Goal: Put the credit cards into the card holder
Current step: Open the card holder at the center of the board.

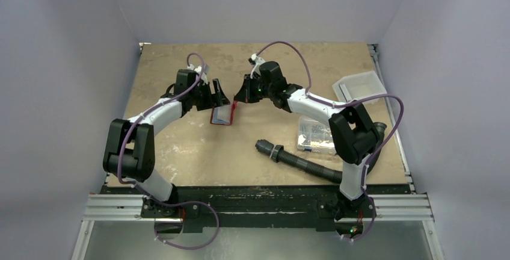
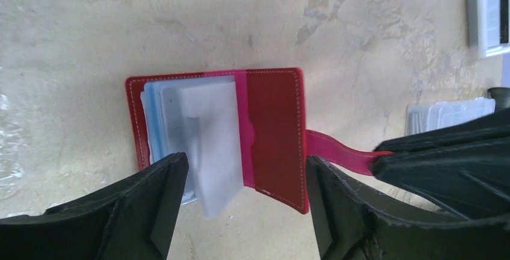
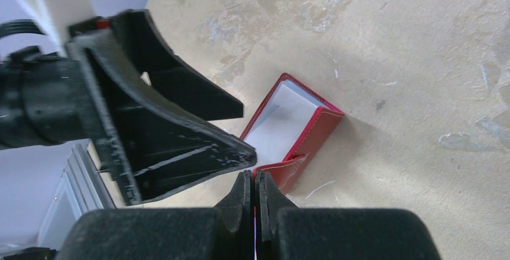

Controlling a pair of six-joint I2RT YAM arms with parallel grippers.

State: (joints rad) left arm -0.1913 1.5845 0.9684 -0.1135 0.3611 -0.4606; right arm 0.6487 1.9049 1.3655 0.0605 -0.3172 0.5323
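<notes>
The red card holder [image 2: 273, 133] lies open on the table, seen small in the top view as the card holder [image 1: 222, 114]. Blue and pale grey plastic sleeves [image 2: 186, 127] sit stacked in its left half, one pale leaf lifting up. My left gripper [image 2: 246, 206] hovers just above it, open, with a finger on each side and nothing between them. The holder's red closing tab [image 2: 337, 148] stretches right into my right gripper [image 3: 253, 179], which is shut on the tab's end. In the right wrist view the card holder [image 3: 313, 136] stands partly raised, its pale inside showing.
A black corrugated hose [image 1: 298, 159] lies at the front right. A clear compartment box [image 1: 316, 135] sits beside the right arm, and a white plastic tray [image 1: 359, 86] is at the far right. Purple cables loop over both arms.
</notes>
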